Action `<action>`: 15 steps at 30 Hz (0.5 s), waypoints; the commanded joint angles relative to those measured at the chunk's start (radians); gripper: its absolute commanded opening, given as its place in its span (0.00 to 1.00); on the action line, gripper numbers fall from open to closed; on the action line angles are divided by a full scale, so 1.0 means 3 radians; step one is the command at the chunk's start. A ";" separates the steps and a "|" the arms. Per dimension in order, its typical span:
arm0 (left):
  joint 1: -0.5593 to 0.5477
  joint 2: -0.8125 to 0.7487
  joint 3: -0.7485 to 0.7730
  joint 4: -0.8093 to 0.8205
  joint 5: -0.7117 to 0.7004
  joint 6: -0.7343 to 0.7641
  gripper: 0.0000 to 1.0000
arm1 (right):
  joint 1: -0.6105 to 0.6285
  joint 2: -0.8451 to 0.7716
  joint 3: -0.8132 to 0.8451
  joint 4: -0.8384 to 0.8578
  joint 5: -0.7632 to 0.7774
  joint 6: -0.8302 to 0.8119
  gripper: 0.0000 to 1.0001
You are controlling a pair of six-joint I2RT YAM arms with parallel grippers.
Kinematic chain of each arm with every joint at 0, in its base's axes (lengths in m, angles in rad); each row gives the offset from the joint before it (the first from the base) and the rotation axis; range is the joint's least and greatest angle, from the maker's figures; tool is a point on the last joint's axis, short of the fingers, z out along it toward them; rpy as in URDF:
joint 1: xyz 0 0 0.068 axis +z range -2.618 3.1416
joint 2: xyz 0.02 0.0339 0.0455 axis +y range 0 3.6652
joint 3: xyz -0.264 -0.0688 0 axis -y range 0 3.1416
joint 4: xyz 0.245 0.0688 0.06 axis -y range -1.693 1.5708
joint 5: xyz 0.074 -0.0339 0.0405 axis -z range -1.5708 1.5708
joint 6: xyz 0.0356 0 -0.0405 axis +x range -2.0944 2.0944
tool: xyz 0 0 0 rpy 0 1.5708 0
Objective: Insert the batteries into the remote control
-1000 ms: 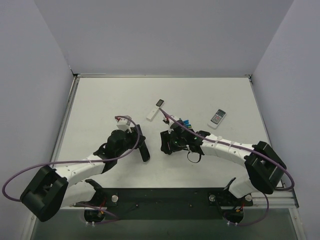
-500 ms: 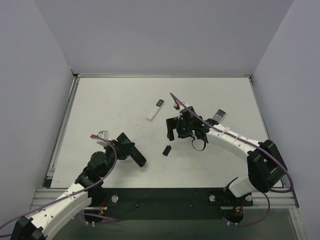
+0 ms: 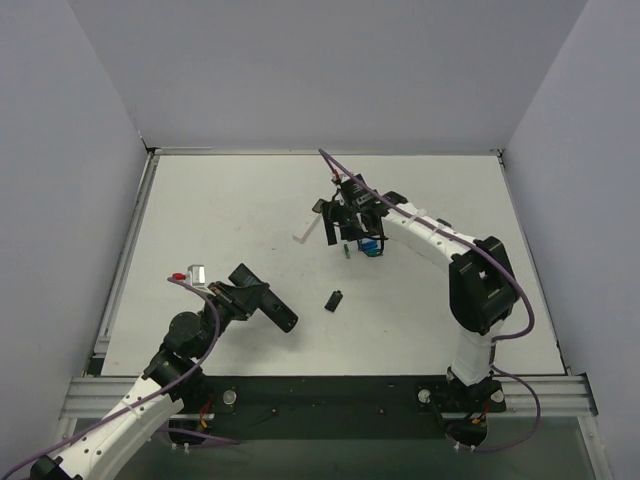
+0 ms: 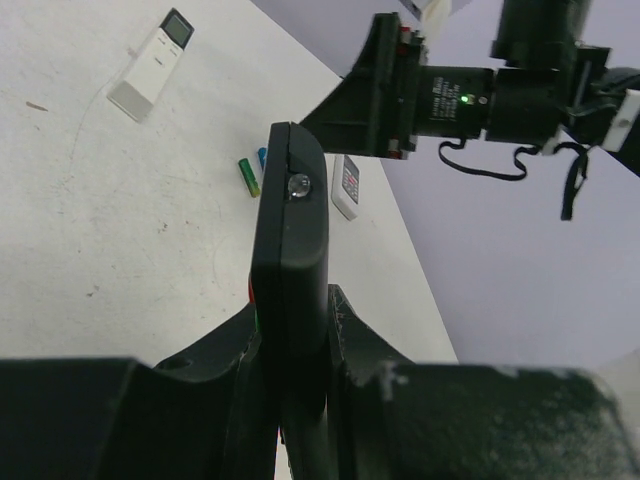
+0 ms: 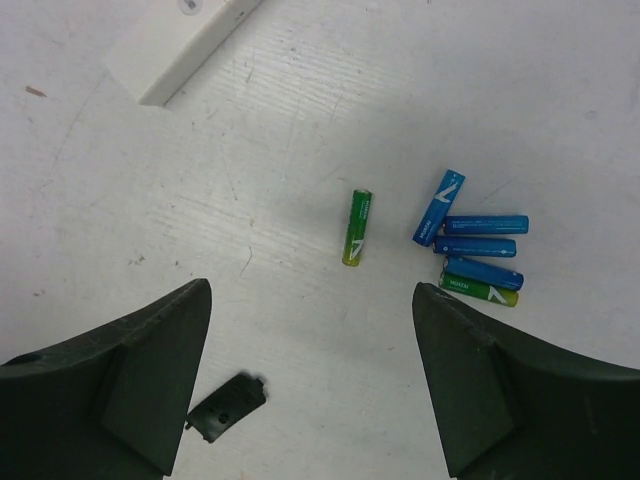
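The left gripper (image 4: 291,345) is clamped tight on the black remote control (image 4: 290,230) at the near left. The right gripper (image 5: 312,300) hangs wide apart and empty over the green batteries (image 5: 356,227), which lie on the table (image 5: 250,150) beside blue cells (image 5: 485,225).

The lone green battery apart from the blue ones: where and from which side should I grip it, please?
Take the slim green cylindrical battery across its middle, from above, with the open right tool: it lies flat with bare white table along both long sides.
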 commanded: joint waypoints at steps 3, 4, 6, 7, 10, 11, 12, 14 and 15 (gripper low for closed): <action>0.0019 -0.0040 -0.0284 0.0272 0.0263 -0.0099 0.00 | -0.0068 0.0515 0.0561 -0.0764 -0.0018 0.0007 0.68; 0.0019 -0.0045 -0.0294 0.0282 0.0294 -0.0079 0.00 | -0.0068 0.0566 0.0653 -0.0825 -0.0069 0.0007 0.65; 0.0019 -0.0055 -0.0304 0.0282 0.0315 -0.0064 0.00 | -0.0068 0.0684 0.0710 -0.0857 -0.0115 0.0002 0.61; 0.0019 -0.0055 -0.0304 0.0282 0.0320 -0.0063 0.00 | -0.0068 0.0710 0.0725 -0.0867 -0.0130 0.0002 0.56; 0.0019 -0.0050 -0.0304 0.0277 0.0330 -0.0058 0.00 | -0.0068 0.0817 0.0787 -0.0867 -0.0146 -0.0004 0.49; 0.0019 -0.0045 -0.0304 0.0272 0.0330 -0.0053 0.00 | -0.0068 0.0863 0.0807 -0.0872 -0.0131 -0.0004 0.49; 0.0019 -0.0040 -0.0299 0.0272 0.0330 -0.0053 0.00 | -0.0068 0.0889 0.0843 -0.0877 -0.0120 -0.0014 0.48; 0.0019 -0.0030 -0.0299 0.0272 0.0330 -0.0048 0.00 | -0.0073 0.0970 0.0879 -0.0872 -0.0090 -0.0019 0.40; 0.0019 -0.0024 -0.0299 0.0267 0.0330 -0.0048 0.00 | -0.0078 0.0996 0.0919 -0.0877 -0.0090 -0.0014 0.40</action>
